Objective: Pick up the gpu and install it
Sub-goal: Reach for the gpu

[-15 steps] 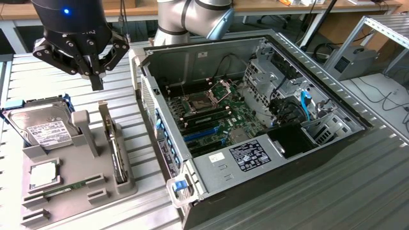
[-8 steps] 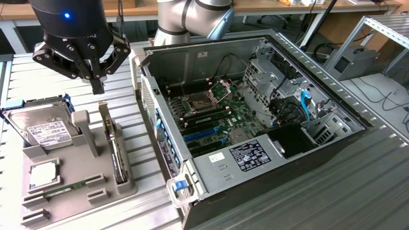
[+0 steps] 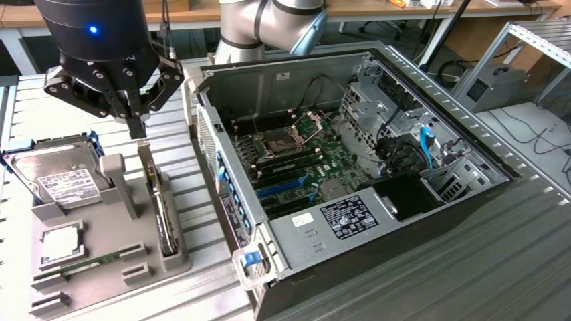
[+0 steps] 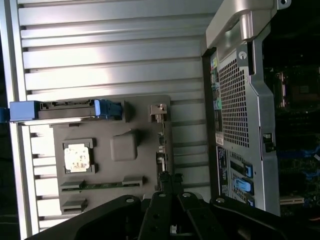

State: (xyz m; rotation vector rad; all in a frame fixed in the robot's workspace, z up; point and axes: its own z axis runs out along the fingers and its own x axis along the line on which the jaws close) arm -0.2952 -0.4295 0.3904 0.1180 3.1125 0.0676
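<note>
Jaws, closed and empty, hang above one end of the gpu (image 3: 162, 210), which stands edgewise along the fixture's (image 3: 103, 227) long edge.

Glare streaks the ribbed table (image 4: 115, 70), dim inside the case (image 4: 240, 100).

- Claw (image 3: 136, 128): black, with a blue light (image 3: 92, 29) glowing above it.
- Holder (image 3: 89, 257): plain grey.
- Hard drive (image 3: 55, 175): silver, white label, blue frame.
- gpu (image 3: 166, 217): dark edge.
- Case (image 3: 303, 234): grey; green board (image 3: 337, 166), blue slots (image 3: 283, 186).
- Surface (image 3: 464, 261): ribbed silver-grey.
</note>
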